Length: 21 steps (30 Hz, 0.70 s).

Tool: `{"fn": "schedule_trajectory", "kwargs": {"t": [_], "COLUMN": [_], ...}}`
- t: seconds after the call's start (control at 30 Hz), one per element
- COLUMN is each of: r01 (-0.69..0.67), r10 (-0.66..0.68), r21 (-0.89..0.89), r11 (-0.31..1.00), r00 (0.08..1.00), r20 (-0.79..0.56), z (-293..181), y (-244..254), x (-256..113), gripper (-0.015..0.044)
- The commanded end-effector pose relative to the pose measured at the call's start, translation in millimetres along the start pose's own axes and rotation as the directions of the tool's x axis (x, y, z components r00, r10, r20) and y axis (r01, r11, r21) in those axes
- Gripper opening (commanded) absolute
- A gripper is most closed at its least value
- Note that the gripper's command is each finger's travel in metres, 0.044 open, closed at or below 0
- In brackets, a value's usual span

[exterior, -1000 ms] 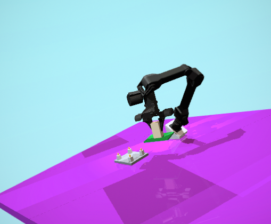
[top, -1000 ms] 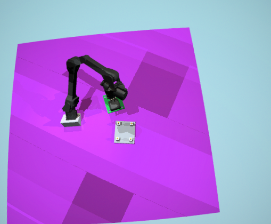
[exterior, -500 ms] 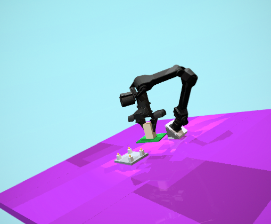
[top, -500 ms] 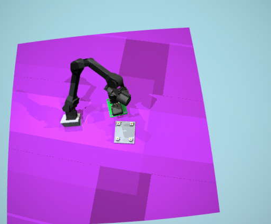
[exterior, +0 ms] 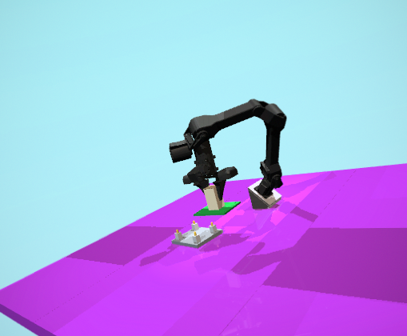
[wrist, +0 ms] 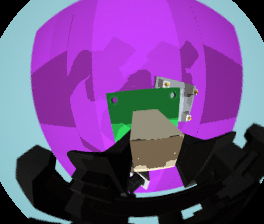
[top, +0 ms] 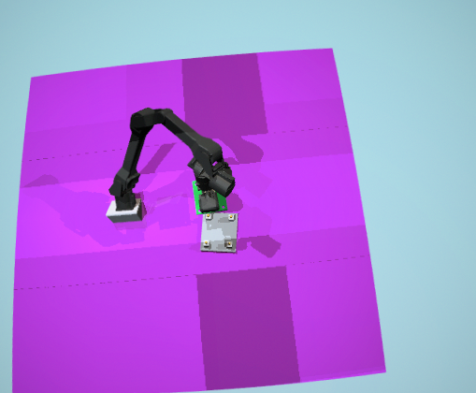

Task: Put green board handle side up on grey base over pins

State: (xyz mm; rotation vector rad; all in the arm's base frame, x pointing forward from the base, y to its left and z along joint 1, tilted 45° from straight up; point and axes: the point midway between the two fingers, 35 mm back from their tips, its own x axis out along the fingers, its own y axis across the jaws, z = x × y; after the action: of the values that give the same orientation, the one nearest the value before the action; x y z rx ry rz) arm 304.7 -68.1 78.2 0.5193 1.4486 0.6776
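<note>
From the top view, I have the black six-joint arm (top: 181, 128) (exterior: 235, 116) reaching from its pale mounting block (top: 124, 216) (exterior: 258, 202), which sits toward the left edge of the purple tabletop (top: 93, 327) (exterior: 159, 304) (wrist: 128, 30). The green board (top: 197, 206) (exterior: 231, 207) (wrist: 143, 102) shows partly under my gripper (top: 209, 202) (exterior: 213, 193) (wrist: 148, 129), between the block and the right edge. The grey base (top: 219, 230) (exterior: 197, 240) (wrist: 185, 102) lies just beside the board, on the side toward the table's bottom edge, with a gold pin at each of its corners.

In the exterior view, my claw points down and pinches the tan square handle (exterior: 213, 198) (wrist: 156, 145) between its fingers. The board is roughly level beneath it, handle side up, farther from the table's lower left corner than the base is. The four posts stand upright with their pins bare.

On the wrist view, the handle fills the space between my two black fingers. Two corner holes show along the board's far edge. The base peeks out beyond the board's right side, three gold pins visible; the board hides the rest of it.
</note>
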Motion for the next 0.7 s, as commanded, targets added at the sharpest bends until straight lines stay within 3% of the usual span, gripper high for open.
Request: {"fn": "schedule_trajectory", "kwargs": {"t": [0.0, 0.67], "r01": [0.003, 0.002], "r10": [-0.003, -0.002], "r21": [0.026, 0.122], "r11": [1.000, 0.993], "r00": [1.000, 1.000], "r20": [-0.003, -0.001], "z": [2, 11], "y": [-11, -61], "x": [1, 4], "gripper": [0.0000, 0.0000]}}
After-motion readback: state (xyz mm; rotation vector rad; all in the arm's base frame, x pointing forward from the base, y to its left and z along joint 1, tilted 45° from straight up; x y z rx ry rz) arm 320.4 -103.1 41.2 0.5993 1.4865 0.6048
